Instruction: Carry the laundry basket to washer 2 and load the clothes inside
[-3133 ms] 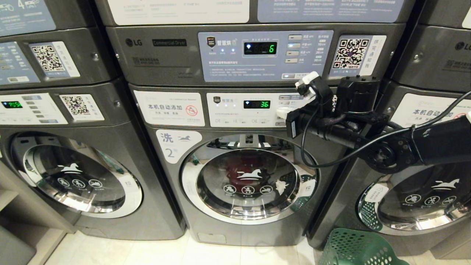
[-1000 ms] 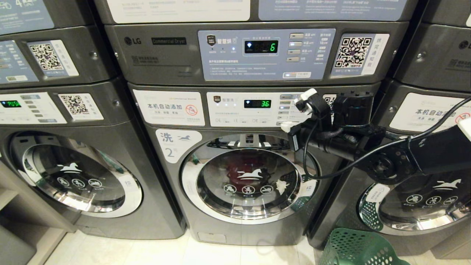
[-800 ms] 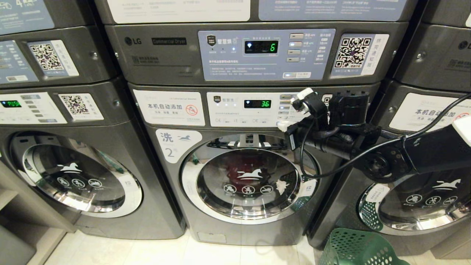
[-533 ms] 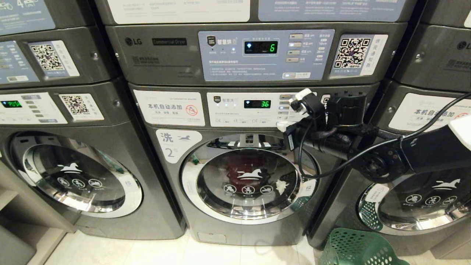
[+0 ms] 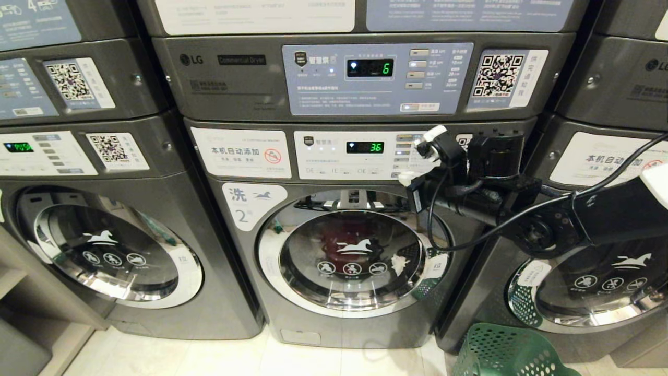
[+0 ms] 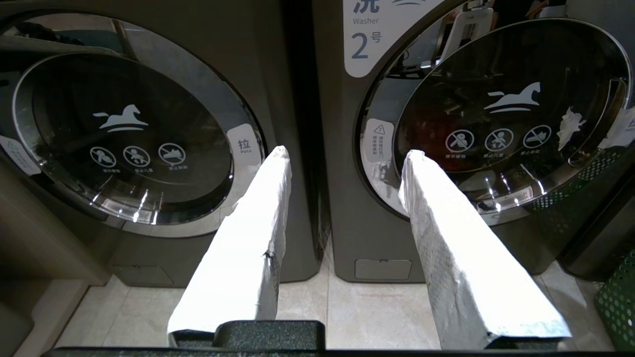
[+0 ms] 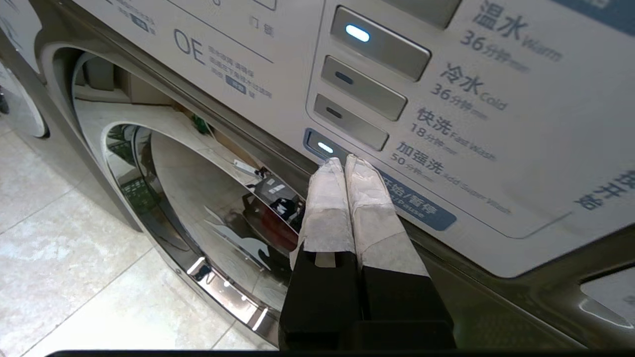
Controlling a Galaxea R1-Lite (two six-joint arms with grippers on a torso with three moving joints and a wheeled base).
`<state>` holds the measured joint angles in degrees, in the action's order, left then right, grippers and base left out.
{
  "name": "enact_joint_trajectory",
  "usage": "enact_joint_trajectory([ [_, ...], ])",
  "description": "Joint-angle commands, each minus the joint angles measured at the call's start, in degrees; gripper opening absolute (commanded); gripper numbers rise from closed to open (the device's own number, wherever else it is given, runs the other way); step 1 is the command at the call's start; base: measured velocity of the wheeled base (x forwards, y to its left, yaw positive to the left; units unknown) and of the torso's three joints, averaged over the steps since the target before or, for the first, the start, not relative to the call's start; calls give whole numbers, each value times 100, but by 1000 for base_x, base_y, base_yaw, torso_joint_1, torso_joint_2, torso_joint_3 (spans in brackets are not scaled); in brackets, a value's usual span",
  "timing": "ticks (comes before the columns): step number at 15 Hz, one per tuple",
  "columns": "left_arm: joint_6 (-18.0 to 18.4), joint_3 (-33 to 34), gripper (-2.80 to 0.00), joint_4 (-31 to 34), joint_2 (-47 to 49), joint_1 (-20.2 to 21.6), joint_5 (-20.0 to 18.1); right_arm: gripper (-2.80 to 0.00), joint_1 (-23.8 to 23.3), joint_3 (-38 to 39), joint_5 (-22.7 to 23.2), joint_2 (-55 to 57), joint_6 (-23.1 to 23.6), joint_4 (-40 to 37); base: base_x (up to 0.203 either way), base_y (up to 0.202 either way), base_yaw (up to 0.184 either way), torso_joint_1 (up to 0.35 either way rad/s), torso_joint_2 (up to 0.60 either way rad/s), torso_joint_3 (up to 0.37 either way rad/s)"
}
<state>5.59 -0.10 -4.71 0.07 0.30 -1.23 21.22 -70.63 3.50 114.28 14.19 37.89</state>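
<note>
- Right now my right pincer (image 7: 345, 163) has its taped fingers pressed together into one blunt tip, which suits poking a button; it holds nothing.
- Just ahead of that tip sits the lit blue start/pause button (image 7: 325, 147) on the dark grey, chrome-doored front-loader labelled 2 (image 5: 245, 230).
- Below the pincer the round door looks closed, with something red (image 5: 344, 243) behind the glass, so I judge loading finished.
- Further down, the dark green perforated plastic basket (image 5: 501, 355) waits on the floor.
- My left pincer (image 6: 345, 153) hangs idle, fingers apart, empty.

Pale tiled floor (image 5: 209, 357) beneath stacked grey laundry machines (image 5: 78, 156)
</note>
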Motion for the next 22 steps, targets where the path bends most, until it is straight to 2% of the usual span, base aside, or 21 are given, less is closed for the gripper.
enact_joint_trajectory([
  [1,3,1,-280,-4,1,5,0,-280,-22,14,-16,-46,14,34,0,0,0,0,0,0],
  [13,3,1,-280,-4,1,5,0,-280,131,562,-26,-523,44,40,0,0,0,0,0,0],
  [15,3,1,-280,-4,1,5,0,-280,75,988,-49,-1330,27,-333,0,0,0,0,0,0],
  [18,3,1,-280,-4,1,5,0,-280,-464,1785,-132,-3361,-79,-1832,0,0,0,0,0,0],
  [20,3,1,-280,-4,1,5,0,-280,-908,2631,-144,-5002,-358,-2659,0,0,0,0,0,0],
  [22,3,1,-280,-4,1,5,0,-280,-1216,3770,-145,-6787,-704,-3128,0,0,0,0,0,0],
])
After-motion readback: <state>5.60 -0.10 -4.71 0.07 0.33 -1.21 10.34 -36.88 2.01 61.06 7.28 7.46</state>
